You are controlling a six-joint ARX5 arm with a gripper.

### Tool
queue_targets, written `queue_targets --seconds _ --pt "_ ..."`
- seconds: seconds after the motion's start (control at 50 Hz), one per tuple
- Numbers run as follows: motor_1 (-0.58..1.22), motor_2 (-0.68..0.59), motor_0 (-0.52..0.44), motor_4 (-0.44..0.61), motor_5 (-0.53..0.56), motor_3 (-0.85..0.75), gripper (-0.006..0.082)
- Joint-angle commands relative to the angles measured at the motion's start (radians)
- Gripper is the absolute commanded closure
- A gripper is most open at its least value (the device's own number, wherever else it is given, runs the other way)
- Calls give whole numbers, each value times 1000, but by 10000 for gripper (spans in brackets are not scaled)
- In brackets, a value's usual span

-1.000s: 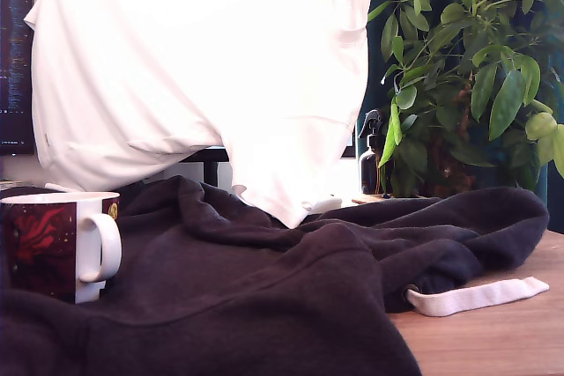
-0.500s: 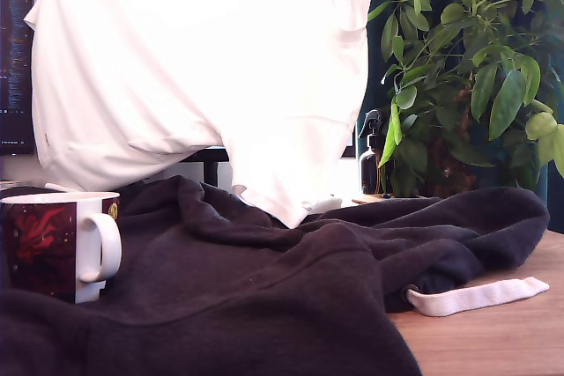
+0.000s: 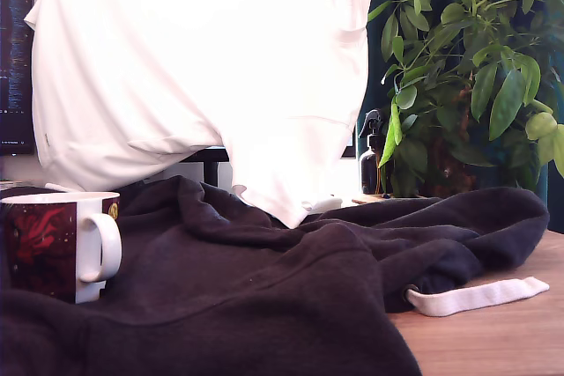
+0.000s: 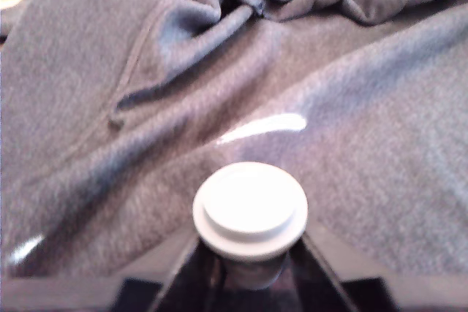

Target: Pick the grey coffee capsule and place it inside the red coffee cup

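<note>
Gripper [image 4: 250,272] clamps the grey capsule [image 4: 250,208]; no writing legible on it

The red coffee cup [image 3: 60,245] sits on the hoodie [image 3: 264,297], exterior view's left.

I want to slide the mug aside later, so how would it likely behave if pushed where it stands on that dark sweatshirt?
The red coffee cup looks ceramic, so probably rigid, fairly heavy and breakable. It stands upright on the soft, rumpled dark sweatshirt, so a push would likely drag or bunch the cloth, perhaps tipping the cup rather than sliding it.
</note>
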Motion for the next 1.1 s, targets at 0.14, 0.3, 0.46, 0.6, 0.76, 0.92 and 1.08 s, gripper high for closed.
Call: queue_targets --seconds 0.14,0.3,0.46,0.6,0.76,0.92,1.08 --pt "-13 12 1 146 -39 83 623" --pt "-84 12 -10 304 -122 89 622" --pt "-180 12 -30 409 -183 88 622" --pt "-269 12 -37 487 -212 72 622" --pt "-358 12 -35 468 -179 -9 623" --pt "-404 12 -11 354 -51 -137 622" --pt "-428 12 -5 150 67 -201 611"
